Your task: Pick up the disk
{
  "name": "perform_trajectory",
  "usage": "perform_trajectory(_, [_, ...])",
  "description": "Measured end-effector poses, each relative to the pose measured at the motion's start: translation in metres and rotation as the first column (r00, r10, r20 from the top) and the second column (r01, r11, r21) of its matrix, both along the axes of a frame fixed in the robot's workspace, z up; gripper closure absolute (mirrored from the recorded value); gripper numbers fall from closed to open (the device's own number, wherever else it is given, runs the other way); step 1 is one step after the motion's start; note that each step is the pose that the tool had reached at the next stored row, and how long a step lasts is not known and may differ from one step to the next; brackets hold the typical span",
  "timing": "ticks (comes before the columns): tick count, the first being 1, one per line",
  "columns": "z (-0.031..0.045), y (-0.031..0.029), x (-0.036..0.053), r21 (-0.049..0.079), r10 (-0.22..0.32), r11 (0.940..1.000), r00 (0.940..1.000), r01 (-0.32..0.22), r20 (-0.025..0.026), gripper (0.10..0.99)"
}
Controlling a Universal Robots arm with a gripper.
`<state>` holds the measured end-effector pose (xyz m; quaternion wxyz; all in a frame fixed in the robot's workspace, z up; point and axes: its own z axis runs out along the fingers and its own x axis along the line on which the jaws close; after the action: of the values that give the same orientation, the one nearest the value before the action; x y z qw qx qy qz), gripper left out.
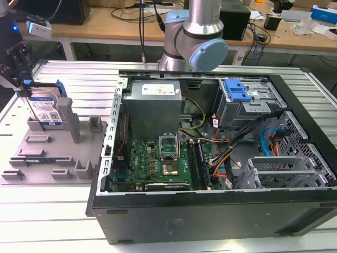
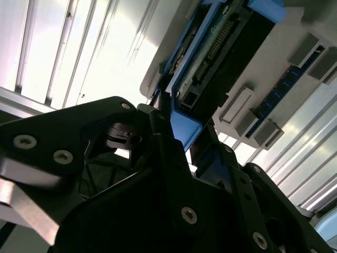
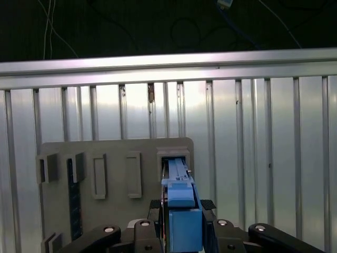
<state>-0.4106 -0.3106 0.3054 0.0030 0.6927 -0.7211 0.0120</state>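
One gripper (image 1: pixel 25 92), fingers set narrow and pinching the blue rail (image 3: pixel 180 208) of the disk (image 1: pixel 46 112); in the first wrist view the rail fills the gap between them. Disk is directly under the gripper, standing on edge, bottom down in a slot of the grey tray (image 1: pixel 52 158). Top edge runs in line with the finger gap. Computer case (image 1: pixel 210 221) sits well off to the side.

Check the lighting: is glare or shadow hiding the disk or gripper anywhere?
Exterior view: even light, disk plainly lit, gripper dark above it. Second wrist view: slatted table washed out white, gripper dark, but its hold on the disk can be judged. First wrist view: glare band across the slatted table, disk well lit.
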Motion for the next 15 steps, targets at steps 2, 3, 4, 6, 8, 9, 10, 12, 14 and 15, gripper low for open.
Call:
perform_trajectory(2, [-0.0007,-0.0002,-0.0001,0.0,0.0,1.0,1.0,0.0,-0.0003,0.678])
perform_trajectory(3, [-0.0015,-0.0002,-0.0001,0.0,0.0,1.0,1.0,0.0,-0.0004,0.678])
perform_trajectory(4, [-0.002,-0.0003,-0.0001,0.0,0.0,1.0,1.0,0.0,-0.0003,0.678])
perform_trajectory(6, [-0.0029,-0.0002,-0.0001,0.0,0.0,1.0,1.0,0.0,-0.0004,0.678])
perform_trajectory(8, [-0.0033,-0.0003,-0.0001,0.0,0.0,1.0,1.0,0.0,-0.0005,0.678])
perform_trajectory(9, [-0.0034,-0.0003,-0.0001,0.0,0.0,1.0,1.0,0.0,-0.0004,0.678])
perform_trajectory(10, [-0.0035,-0.0003,-0.0001,0.0,0.0,1.0,1.0,0.0,-0.0004,0.678])
perform_trajectory(12, [-0.0036,-0.0004,-0.0001,0.0,0.0,1.0,1.0,0.0,-0.0002,0.678])
perform_trajectory(14, [-0.0038,-0.0006,0.0,0.0,0.0,1.0,1.0,0.0,-0.0001,0.678])
perform_trajectory(15, [-0.0039,-0.0008,-0.0001,0.0,0.0,1.0,1.0,0.0,-0.0003,0.678])
